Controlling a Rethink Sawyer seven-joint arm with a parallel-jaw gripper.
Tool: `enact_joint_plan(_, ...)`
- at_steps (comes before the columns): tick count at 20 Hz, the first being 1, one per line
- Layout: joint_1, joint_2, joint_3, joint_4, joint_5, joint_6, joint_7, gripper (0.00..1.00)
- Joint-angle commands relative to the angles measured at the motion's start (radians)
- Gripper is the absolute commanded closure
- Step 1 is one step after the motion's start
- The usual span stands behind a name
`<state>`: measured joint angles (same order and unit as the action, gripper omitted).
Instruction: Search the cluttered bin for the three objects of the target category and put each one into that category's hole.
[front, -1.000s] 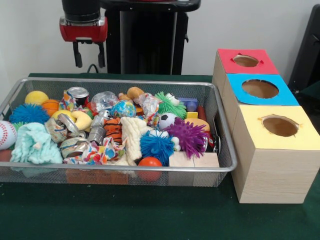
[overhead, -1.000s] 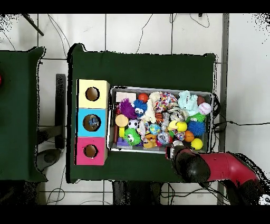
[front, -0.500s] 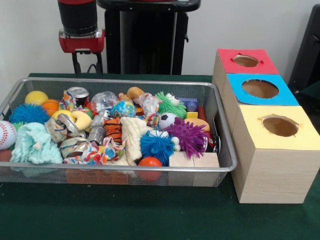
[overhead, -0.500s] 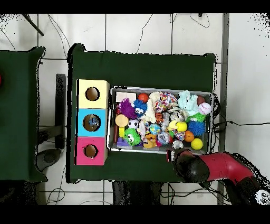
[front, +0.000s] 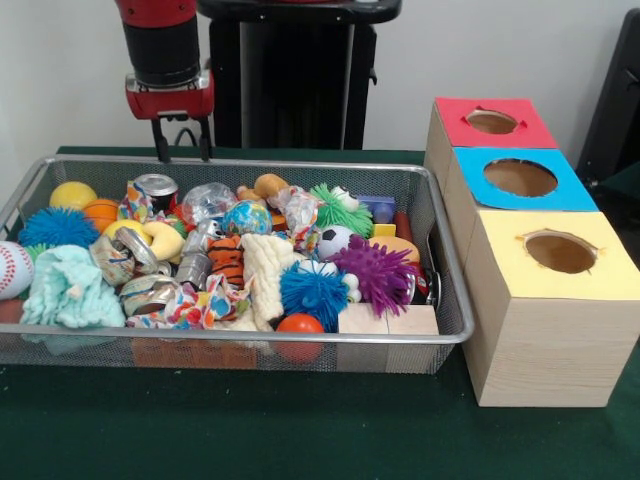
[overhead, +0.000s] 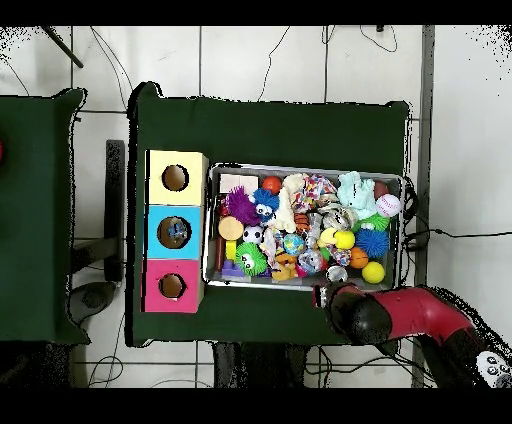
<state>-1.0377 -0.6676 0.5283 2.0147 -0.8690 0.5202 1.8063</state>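
**Gripper Lowered to the Bin's Rear Rim; Nothing Grasped**

**Front view.** The gripper (front: 181, 142) sits lower than it did one second ago: its two dark fingers (front: 158, 144) then hung well above the wire bin (front: 440, 250), and their tips now reach the level of the bin's rear rim in the upper left of the frame. The fingers stand apart with an empty gap between them; nothing is held. The bin contents show no change. Directly below the gripper lies a silver can (front: 156, 189), with a yellow ball (front: 73, 195) to its left and a crinkled clear wrapper (front: 208, 200) to its right. Further contents include a blue spiky ball (front: 313, 292), a purple spiky ball (front: 376, 272), a green spiky ball (front: 340, 210) and a baseball (front: 12, 268), the last cut off by the left frame edge. The three boxes at right carry a red top (front: 494, 122), a blue top (front: 520, 178) and a yellow top (front: 560, 253), each with a round hole. The target category cannot be determined, so the task objects cannot be singled out in the clutter. The arm's upper part is cut off at the top edge.

**Overhead view.** The red arm (overhead: 420, 310) enters from the lower right. Its end has shifted slightly compared with one second ago and sits just below the bin's lower rim (overhead: 300, 284). The arm body hides the fingers here. Small items in the bin are hard to distinguish.
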Motion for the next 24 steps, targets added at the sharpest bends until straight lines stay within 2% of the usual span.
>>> enact_joint_plan(1, 0.017, 0.068, -0.026, -0.12, -0.086, -0.02, -0.07, 0.0)
enact_joint_plan(4, 0.031, 0.092, -0.037, -0.139, -0.099, -0.033, -0.05, 0.0)
enact_joint_plan(12, 0.032, 0.067, -0.046, -0.127, -0.087, -0.024, -0.051, 0.0)
enact_joint_plan(16, 0.029, 0.081, -0.044, -0.138, -0.081, -0.014, -0.061, 0.0)
enact_joint_plan(24, 0.016, 0.034, -0.019, -0.119, -0.035, 0.03, -0.09, 0.0)
